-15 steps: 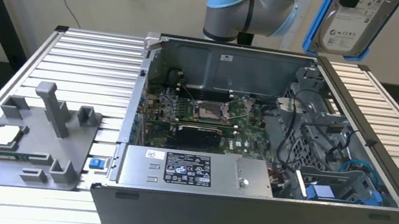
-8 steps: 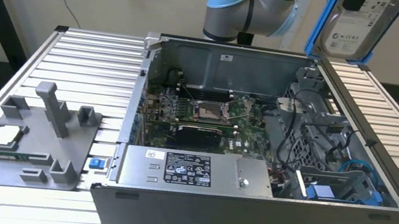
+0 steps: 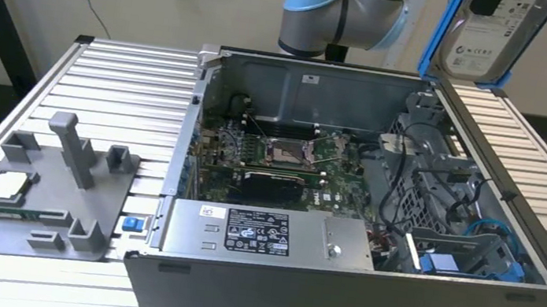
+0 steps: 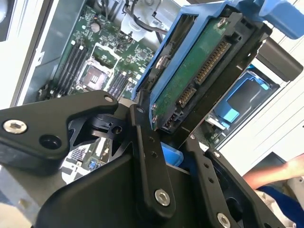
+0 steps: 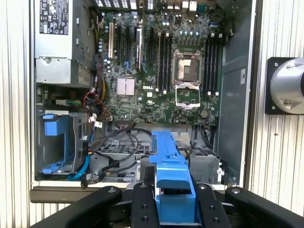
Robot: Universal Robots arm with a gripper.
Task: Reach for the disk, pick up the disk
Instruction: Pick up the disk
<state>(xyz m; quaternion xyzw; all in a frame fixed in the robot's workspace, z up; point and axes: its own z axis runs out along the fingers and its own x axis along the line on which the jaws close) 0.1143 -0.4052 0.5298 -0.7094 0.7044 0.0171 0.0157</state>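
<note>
Disk: the disk (image 3: 487,35), silver with a white label in a blue bracket, hangs high in the exterior view, above the far corner of the open computer case (image 3: 340,289) on that view's right, clear of the case rim.
Jaws: the gripper (image 4: 164,118) is clamped on the disk; in both wrist views the black fingers (image 5: 142,209) press on either side of the blue bracket.
Long axis: the disk stands on edge, its long side running away from the jaws; in the second wrist view its green circuit-board face and connector row are turned toward the camera.
Lifted state: judged from its height above the case, the disk is already picked up and out of its bay.
Below: an empty blue drive cage (image 5: 57,142) sits in the case beside loose cables (image 5: 118,142), with the motherboard (image 5: 156,71) further in.
Open room: free air around the raised disk; the ribbed worktop (image 3: 123,86) flanks the case.
Edge: a person's arm (image 4: 280,173) shows near the worktop in the second wrist view.
</note>
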